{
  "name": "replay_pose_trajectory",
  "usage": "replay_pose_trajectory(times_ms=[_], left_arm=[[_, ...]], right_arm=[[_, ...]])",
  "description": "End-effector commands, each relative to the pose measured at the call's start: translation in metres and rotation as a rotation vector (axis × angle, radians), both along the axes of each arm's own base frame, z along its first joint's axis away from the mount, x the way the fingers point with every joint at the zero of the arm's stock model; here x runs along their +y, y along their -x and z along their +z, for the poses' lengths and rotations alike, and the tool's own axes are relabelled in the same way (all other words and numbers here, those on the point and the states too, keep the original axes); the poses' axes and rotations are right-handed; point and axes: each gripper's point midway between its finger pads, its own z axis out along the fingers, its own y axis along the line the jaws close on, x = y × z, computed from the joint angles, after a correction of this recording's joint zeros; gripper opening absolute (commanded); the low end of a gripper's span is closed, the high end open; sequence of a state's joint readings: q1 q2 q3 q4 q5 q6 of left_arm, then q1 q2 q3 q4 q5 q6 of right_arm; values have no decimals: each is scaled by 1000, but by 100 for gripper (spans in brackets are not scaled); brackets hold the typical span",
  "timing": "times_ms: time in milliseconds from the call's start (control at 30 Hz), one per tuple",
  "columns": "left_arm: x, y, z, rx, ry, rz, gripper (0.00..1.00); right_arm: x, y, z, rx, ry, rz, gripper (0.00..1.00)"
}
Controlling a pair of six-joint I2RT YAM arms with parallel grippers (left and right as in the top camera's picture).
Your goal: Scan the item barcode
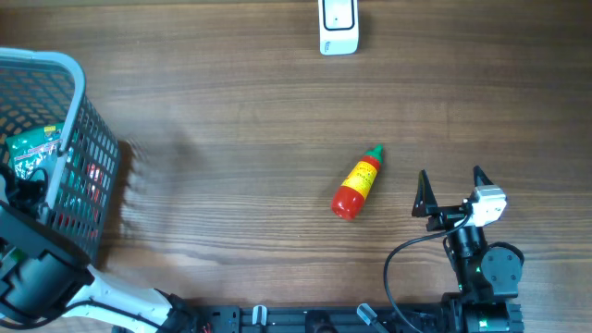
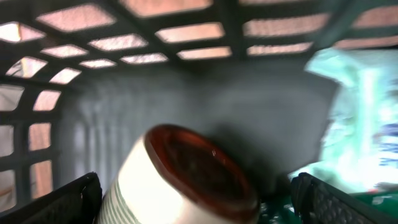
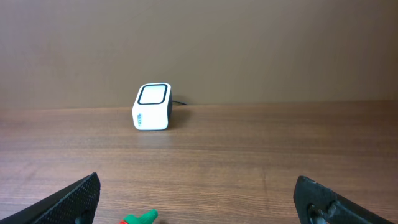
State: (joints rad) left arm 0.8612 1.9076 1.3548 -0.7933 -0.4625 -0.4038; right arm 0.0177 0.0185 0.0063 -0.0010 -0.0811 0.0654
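A red sauce bottle (image 1: 357, 183) with a yellow label and green cap lies on the table's middle; its cap tip (image 3: 140, 218) shows in the right wrist view. The white barcode scanner (image 1: 339, 25) stands at the far edge, its dark window (image 3: 153, 106) facing my right gripper. My right gripper (image 1: 450, 180) is open to the right of the bottle, nothing between its fingers (image 3: 74, 199). My left gripper (image 2: 193, 199) is down inside the basket (image 1: 65, 65), jaws open wide around a white cup (image 2: 180, 180) with green stripes and a brown rim.
The grey mesh basket stands at the table's left edge and holds a green packet (image 1: 32, 153), seen pale and blurred (image 2: 357, 118) on the right of the left wrist view. My left arm (image 1: 28, 268) reaches over the basket's near side.
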Motion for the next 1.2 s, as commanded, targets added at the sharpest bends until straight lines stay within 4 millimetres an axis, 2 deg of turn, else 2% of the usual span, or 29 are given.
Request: replay_pose_trajectory(times_ms=[0, 100, 200, 300, 367, 433, 533, 667, 833, 933, 1000, 1167], left_arm=[[-6, -27, 1, -69, 13, -58, 100], [-3, -34, 14, -68, -10, -67, 100], [7, -26, 56, -51, -96, 29, 100], [9, -26, 93, -77, -124, 32, 100], [5, -23, 114, -90, -137, 32, 100], [-1, -13, 125, -86, -133, 38, 100], [-8, 0, 122, -55, -87, 53, 100], [-15, 12, 105, -100, 26, 85, 100], [-8, 31, 89, -150, 84, 148, 100], [-7, 43, 72, -143, 99, 175, 100], [-6, 46, 59, -138, 114, 153, 100], [-13, 40, 23, -184, 159, 100, 100]], right_arm=[[-2, 0, 0, -3, 10, -13, 100], [-2, 0, 0, -3, 10, -13, 100], [-2, 0, 0, -3, 10, -13, 100], [-2, 0, 0, -3, 11, -13, 100], [-2, 0, 0, -3, 11, -13, 100], [-2, 0, 0, -3, 10, -13, 100], [-2, 0, 0, -3, 10, -13, 100], [-2, 0, 0, -3, 10, -13, 100], [-2, 0, 0, -3, 10, -13, 100], [-2, 0, 0, -3, 10, -13, 100], [-2, 0, 0, -3, 10, -13, 100], [-2, 0, 0, -3, 10, -13, 100]])
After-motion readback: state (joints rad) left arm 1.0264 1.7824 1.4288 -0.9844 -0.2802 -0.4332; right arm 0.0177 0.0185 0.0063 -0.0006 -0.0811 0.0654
